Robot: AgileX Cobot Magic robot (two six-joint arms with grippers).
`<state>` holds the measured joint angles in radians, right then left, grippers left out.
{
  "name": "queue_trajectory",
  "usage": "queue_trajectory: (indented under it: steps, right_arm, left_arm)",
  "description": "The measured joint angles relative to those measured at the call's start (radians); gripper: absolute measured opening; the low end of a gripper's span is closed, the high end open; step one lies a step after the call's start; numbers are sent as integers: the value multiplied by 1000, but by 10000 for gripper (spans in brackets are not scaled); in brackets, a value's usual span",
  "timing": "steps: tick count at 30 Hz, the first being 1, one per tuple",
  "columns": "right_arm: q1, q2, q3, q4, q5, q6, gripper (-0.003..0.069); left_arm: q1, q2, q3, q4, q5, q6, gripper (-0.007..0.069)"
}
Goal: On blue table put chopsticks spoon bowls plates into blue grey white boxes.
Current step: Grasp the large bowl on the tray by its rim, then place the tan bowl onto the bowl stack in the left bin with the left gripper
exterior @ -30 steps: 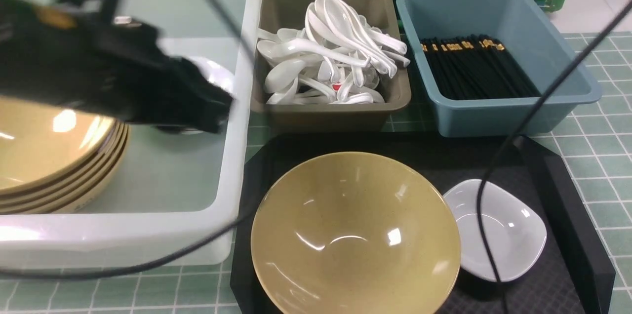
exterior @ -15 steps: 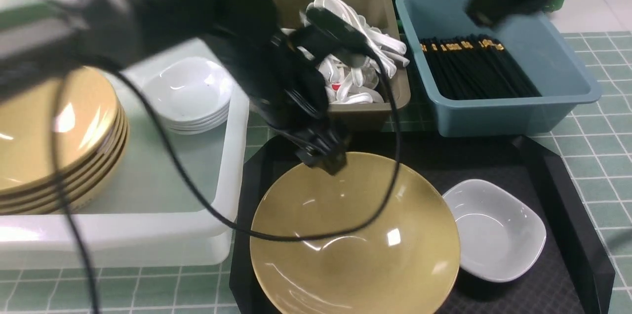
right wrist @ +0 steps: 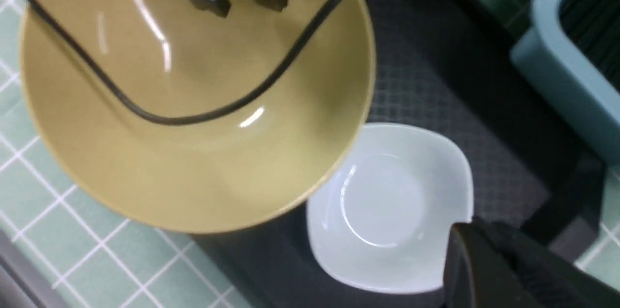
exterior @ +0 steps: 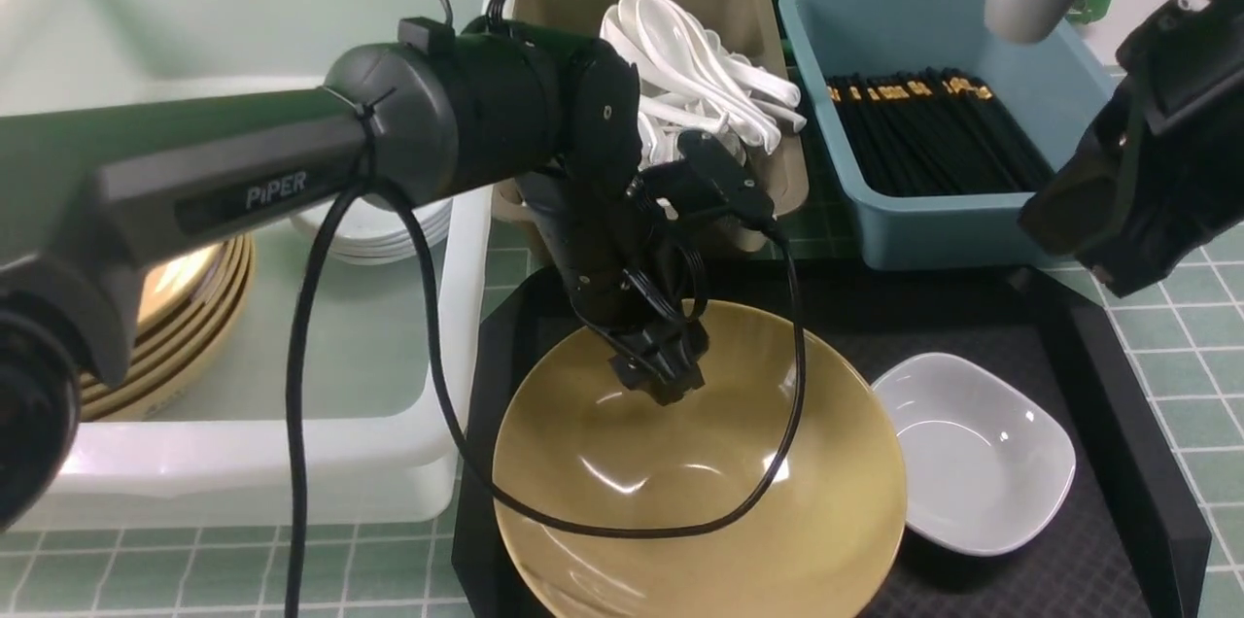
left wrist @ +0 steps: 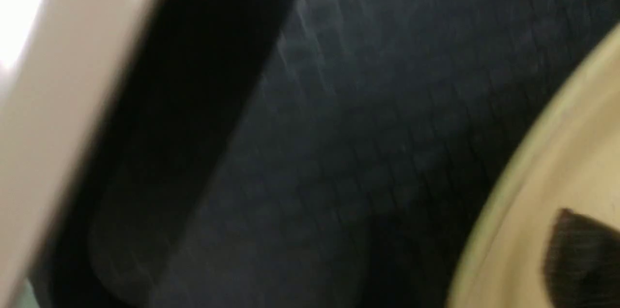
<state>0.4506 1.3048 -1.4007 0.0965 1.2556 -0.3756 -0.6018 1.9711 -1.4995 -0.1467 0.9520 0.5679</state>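
A yellow bowl (exterior: 700, 482) sits on the black tray with a small white plate (exterior: 972, 453) beside it on the right. My left gripper (exterior: 661, 375) hangs at the bowl's far rim. One finger (left wrist: 581, 259) shows over the bowl's (left wrist: 557, 153) inside, and the other finger is hidden. My right gripper (exterior: 1108, 258) hovers at the right above the tray. It (right wrist: 460, 240) is shut and empty, over the edge of the plate (right wrist: 387, 211). Spoons (exterior: 700, 64) fill the grey box (exterior: 554, 16). Chopsticks (exterior: 933, 142) lie in the blue box (exterior: 972, 220).
The white box (exterior: 457, 210) at the left holds a stack of yellow bowls (exterior: 194, 326) and a stack of white plates (exterior: 389, 234). The black tray (exterior: 1098, 346) has a raised rim. The left arm's cable loops over the bowl. The blue table (exterior: 1195, 326) shows at the right.
My left arm swung from the white box over to the bowl on the tray. My right arm came forward from the back to the right side, above the plate.
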Motion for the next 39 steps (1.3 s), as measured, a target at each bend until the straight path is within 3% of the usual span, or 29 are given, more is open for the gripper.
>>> queue_trajectory:
  steps: [1, 2, 3, 7, 12, 17, 21, 27, 31, 33, 36, 39]
  right_arm:
    - [0, 0, 0, 11, -3, -12, 36]
    - [0, 0, 0, 15, -4, -17, 36]
    - [4, 0, 0, 26, -10, -31, 36]
    - [66, 4, -10, 29, -23, -76, 36]
    - [129, 21, -76, 30, -25, -81, 36]
    - [231, 70, -218, 29, -31, -93, 36]
    - [347, 150, -359, 29, -31, -112, 36]
    - [447, 263, -491, 30, -59, -125, 36]
    - [504, 361, -569, 34, -72, -125, 37]
    - [510, 386, -579, 34, -54, -126, 39]
    - [510, 399, -581, 15, -30, -132, 41]
    - [511, 399, -583, -33, -8, -134, 41]
  left_arm:
    - [1, -1, -1, 5, 15, -20, 181]
    - [3, -1, -2, 5, 20, -22, 181]
    - [6, -16, -7, -15, 72, -55, 118]
    - [6, -86, -8, -30, 137, -125, 32]
    - [33, -192, -8, -15, 133, -202, 6]
    - [152, -371, -8, -41, 126, -276, 6]
    - [325, -552, 5, -133, 159, -305, 6]
    - [642, -723, 69, -143, 161, -366, 5]
    - [969, -773, 152, -149, 130, -385, 5]
    - [1074, -768, 190, -165, 111, -384, 5]
    - [1161, -742, 229, -181, 62, -383, 5]
    - [1181, -688, 241, -186, 14, -383, 6]
